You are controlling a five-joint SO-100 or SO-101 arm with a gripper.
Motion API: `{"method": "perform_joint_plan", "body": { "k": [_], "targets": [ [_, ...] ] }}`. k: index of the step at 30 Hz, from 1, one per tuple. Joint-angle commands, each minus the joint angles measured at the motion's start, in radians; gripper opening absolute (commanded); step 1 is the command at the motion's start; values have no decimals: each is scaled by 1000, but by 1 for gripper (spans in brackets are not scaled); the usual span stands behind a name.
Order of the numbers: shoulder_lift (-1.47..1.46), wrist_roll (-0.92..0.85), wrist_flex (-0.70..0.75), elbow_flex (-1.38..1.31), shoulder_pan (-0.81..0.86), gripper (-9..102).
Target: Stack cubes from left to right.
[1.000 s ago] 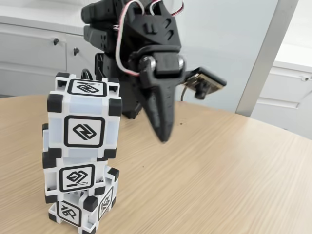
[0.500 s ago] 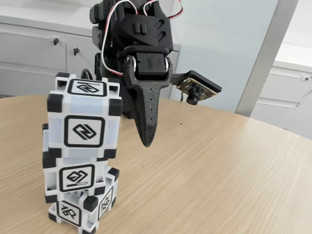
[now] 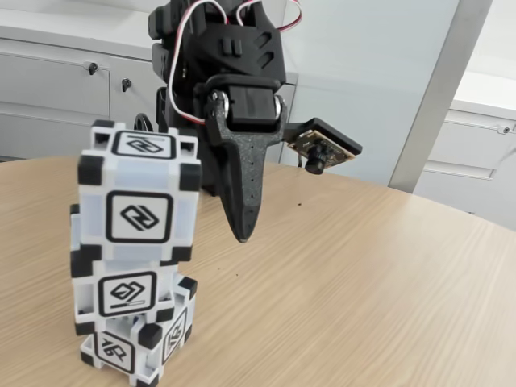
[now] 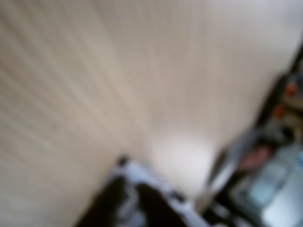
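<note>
Three white cubes with black corners stand in one stack at the left of the fixed view: the top cube (image 3: 139,197), the middle cube (image 3: 125,294) and the bottom cube (image 3: 133,347), which is turned a little askew. My black gripper (image 3: 242,234) hangs point-down just right of the top cube, apart from it, its fingers together and nothing between them. The wrist view is badly blurred; a dark shape with white patches fills its lower edge over the pale wooden table (image 4: 94,71).
The round wooden table (image 3: 363,290) spreads to the right of the stack, its far edge curving behind my arm. White cabinets (image 3: 56,81) with dark knobs and a pale upright post (image 3: 435,89) stand beyond the table. The wrist camera (image 3: 322,149) juts right of the gripper.
The gripper has swung and turned a little left toward the stack, its tip sinking slightly. The three stacked cubes have not moved.
</note>
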Motion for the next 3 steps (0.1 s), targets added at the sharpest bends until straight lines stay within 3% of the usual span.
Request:
{"method": "perform_joint_plan", "body": {
  "k": [1, 3],
  "targets": [
    [5, -5, -2, -6, -6, 0],
    [5, -5, -2, -6, -6, 0]
  ]
}}
